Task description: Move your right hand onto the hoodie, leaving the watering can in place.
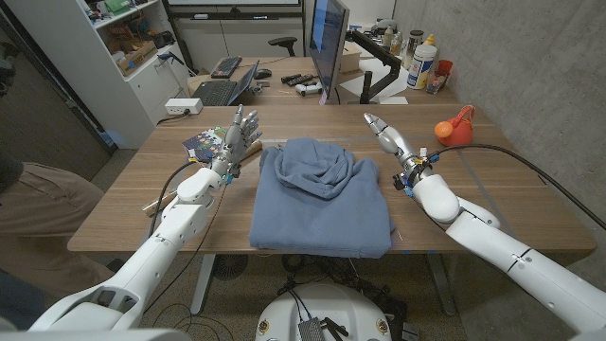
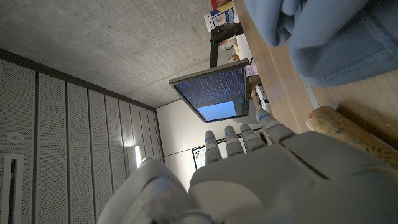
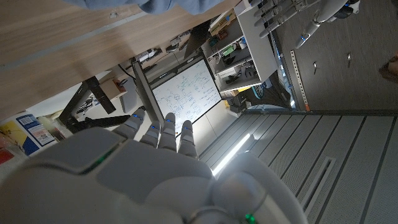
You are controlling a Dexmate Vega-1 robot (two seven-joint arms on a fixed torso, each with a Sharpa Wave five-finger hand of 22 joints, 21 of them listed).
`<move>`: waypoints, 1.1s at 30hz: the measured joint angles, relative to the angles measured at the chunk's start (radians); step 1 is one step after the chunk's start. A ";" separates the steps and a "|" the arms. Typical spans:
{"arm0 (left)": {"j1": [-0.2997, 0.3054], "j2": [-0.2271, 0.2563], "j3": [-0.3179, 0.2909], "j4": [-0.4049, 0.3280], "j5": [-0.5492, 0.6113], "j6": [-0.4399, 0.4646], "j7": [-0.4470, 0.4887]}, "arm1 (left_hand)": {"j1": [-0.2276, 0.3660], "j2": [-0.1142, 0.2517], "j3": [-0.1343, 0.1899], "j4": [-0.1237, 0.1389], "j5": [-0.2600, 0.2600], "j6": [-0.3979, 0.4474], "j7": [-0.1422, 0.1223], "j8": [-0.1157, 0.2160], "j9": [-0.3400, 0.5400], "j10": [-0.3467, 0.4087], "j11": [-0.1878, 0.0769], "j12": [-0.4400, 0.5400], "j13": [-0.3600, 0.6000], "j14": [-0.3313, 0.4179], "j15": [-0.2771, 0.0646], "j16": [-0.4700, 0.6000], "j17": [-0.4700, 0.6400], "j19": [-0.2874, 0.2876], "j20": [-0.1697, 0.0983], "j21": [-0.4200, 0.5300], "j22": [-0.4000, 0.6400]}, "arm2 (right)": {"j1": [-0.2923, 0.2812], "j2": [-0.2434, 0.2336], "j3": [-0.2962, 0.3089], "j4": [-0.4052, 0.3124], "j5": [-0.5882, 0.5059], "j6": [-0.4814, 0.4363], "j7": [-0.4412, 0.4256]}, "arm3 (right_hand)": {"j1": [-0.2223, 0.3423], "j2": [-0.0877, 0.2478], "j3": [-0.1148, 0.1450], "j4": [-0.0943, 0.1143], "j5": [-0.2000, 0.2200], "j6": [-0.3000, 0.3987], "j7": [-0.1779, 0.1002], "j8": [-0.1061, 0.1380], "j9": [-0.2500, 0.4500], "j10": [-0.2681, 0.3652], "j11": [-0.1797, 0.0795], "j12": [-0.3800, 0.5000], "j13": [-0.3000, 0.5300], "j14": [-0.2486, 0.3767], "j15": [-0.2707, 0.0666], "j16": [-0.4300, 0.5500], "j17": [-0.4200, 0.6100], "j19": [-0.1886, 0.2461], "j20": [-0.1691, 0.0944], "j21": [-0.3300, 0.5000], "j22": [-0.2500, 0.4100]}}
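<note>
Right hand [image 1: 390,138], fingers straight, holding nothing, at 3 o'clock beside folded blue hoodie [image 1: 320,197] mid-worktop [image 1: 133,204], hood toward 12; orange watering can [image 1: 453,128] at 2 o'clock.

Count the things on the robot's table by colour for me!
Blue: 1, the hoodie
Orange: 1, the watering can
Many-coloured: 1, a small patterned packet by the left hand
Brown: 1, a long rod by the left hand
Total: at least 4

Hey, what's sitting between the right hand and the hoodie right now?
Nothing: in the head view only bare wooden table separates the right hand from the blue hoodie. The orange watering can stands on the hand's far side.
</note>
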 measured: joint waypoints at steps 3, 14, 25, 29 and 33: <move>0.000 -0.001 0.000 0.000 0.000 0.000 0.000 | 0.000 0.000 0.000 0.000 0.000 0.000 0.000 0.000 0.000 0.000 0.000 0.000 0.000 0.000 0.000 0.000 0.000 0.000 0.000 0.000 0.000 | -0.006 -0.007 0.002 -0.014 -0.017 -0.009 -0.004 | 0.000 0.000 0.000 0.000 0.000 0.000 0.000 0.000 0.000 0.000 0.000 0.000 0.000 -0.004 -0.004 0.000 0.000 0.000 0.000 0.000 0.000; 0.000 0.004 0.003 -0.003 0.016 -0.005 0.005 | 0.000 0.000 0.000 0.000 0.000 0.000 0.000 0.000 0.000 0.000 0.000 0.000 0.000 -0.005 -0.005 0.000 0.000 0.000 0.000 0.000 0.000 | -0.021 -0.027 0.000 -0.063 -0.084 -0.034 -0.017 | 0.004 0.004 0.000 0.000 0.000 0.005 -0.005 0.000 0.000 -0.002 -0.002 0.000 0.000 -0.004 -0.004 0.000 0.000 0.000 0.000 0.000 0.000; 0.001 0.010 0.007 -0.014 0.020 -0.018 0.009 | 0.000 0.000 0.000 0.000 -0.001 0.000 0.000 0.000 0.000 0.000 0.000 0.000 0.000 -0.005 -0.005 0.000 0.000 0.000 0.000 0.000 0.000 | -0.025 -0.044 -0.020 -0.106 -0.192 -0.083 -0.023 | 0.004 0.004 0.004 -0.004 0.001 0.005 -0.005 0.000 0.000 -0.007 -0.007 0.000 0.000 -0.007 -0.007 0.000 0.000 0.000 0.000 -0.008 0.000; 0.002 0.013 0.008 -0.017 0.021 -0.021 0.011 | 0.000 0.000 0.000 0.000 -0.004 0.000 0.000 0.000 0.000 0.000 0.000 0.000 0.000 -0.005 -0.005 0.000 0.000 0.000 0.000 0.000 0.000 | -0.025 -0.049 -0.031 -0.120 -0.230 -0.097 -0.023 | 0.004 0.004 0.004 -0.004 0.004 0.005 -0.005 0.000 0.000 -0.007 -0.007 0.000 0.000 -0.007 -0.007 0.000 0.000 0.000 0.000 -0.008 0.000; 0.002 0.016 0.008 -0.019 0.021 -0.024 0.015 | 0.000 0.000 -0.003 -0.003 -0.004 0.000 0.000 0.000 0.000 0.000 0.000 0.000 0.000 -0.005 -0.005 0.000 0.000 0.000 0.000 0.000 0.000 | -0.023 -0.052 -0.041 -0.134 -0.254 -0.104 -0.020 | 0.004 0.004 0.004 -0.004 0.004 0.005 -0.005 0.000 0.000 -0.007 -0.007 0.000 0.000 -0.007 -0.007 0.000 0.000 0.000 0.000 -0.008 0.000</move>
